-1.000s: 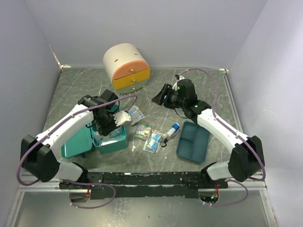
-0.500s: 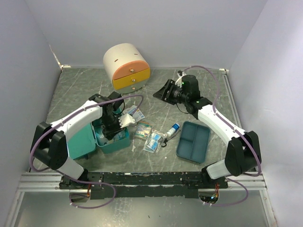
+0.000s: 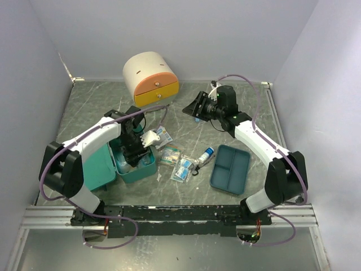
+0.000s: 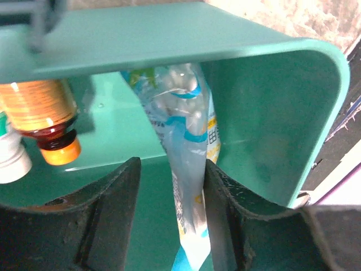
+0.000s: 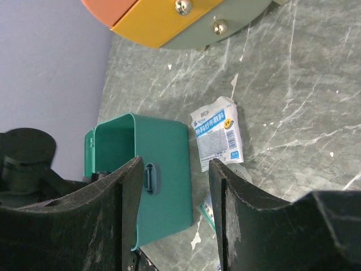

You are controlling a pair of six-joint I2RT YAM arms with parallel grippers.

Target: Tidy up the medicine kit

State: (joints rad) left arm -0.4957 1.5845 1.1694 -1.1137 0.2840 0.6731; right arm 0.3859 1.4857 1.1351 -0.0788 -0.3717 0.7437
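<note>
The teal medicine kit (image 3: 142, 169) stands open at the left, its lid (image 3: 98, 166) swung out to its left. My left gripper (image 3: 134, 158) reaches down inside it. In the left wrist view its jaws (image 4: 171, 166) are apart, and a clear blue-and-yellow packet (image 4: 189, 130) stands between them, leaning on the right finger (image 4: 225, 192) only. An amber bottle with an orange cap (image 4: 42, 110) and a white bottle (image 4: 11, 161) lie in the kit (image 4: 265, 113). My right gripper (image 3: 192, 108) is open and empty, held in the air. It looks towards the kit (image 5: 163, 147).
A white-blue packet (image 3: 162, 134) (image 5: 217, 132), two more packets (image 3: 171, 154) (image 3: 183, 167) and a small bottle (image 3: 207, 153) lie right of the kit. A dark-blue divided tray (image 3: 230, 168) is at the right. A cream cabinet with orange and yellow drawers (image 3: 150, 79) stands at the back.
My left gripper has gone lower into the kit, with the arm swung in over the lid. My right gripper has drawn back a little towards the rear of the table.
</note>
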